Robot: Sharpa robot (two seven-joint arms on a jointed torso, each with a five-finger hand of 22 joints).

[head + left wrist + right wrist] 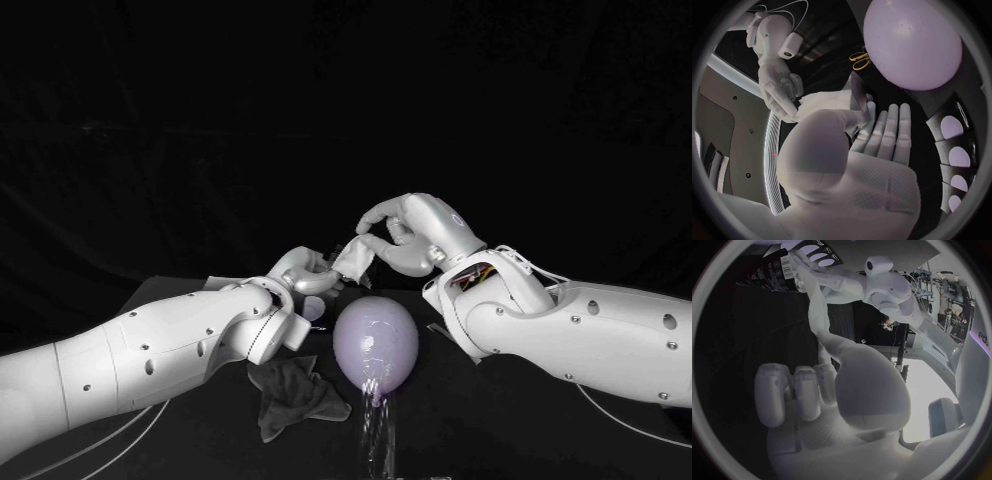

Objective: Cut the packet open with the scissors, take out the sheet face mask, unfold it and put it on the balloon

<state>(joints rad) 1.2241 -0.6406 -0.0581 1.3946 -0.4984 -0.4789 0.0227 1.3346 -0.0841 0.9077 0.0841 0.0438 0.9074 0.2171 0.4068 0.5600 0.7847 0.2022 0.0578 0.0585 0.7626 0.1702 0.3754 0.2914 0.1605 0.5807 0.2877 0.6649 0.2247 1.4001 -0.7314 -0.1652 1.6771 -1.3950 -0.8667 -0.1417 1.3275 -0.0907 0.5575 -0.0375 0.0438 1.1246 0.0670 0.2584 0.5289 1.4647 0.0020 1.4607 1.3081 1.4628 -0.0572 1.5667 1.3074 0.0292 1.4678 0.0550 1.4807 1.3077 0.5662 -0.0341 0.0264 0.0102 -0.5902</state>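
Black table (490, 430) against a dark, unlit background. Nearest on the surface lies a crumpled dark cloth (296, 395), just beside the near end of the balloon (375, 342). The balloon is pale lilac, lies lengthwise at the middle of the table, and is bare of any covering.

Beyond the balloon, both hands are raised clear of the table and meet over its far end. The left hand (303, 272) has the packet (859, 94) nipped between thumb and one fingertip, with the other fingers straight and spread. The packet is dark and carries a printed barcode on one face.

A white sheet mask (355, 257) runs from the packet up to the right hand (411, 232). That hand pinches the sheet's upper end between thumb and a finger, the remaining fingers curled in. How much of the sheet is out of the packet cannot be determined.

Scissors (859, 58) with yellow handles lie on the table just beside the balloon, untouched by either hand.
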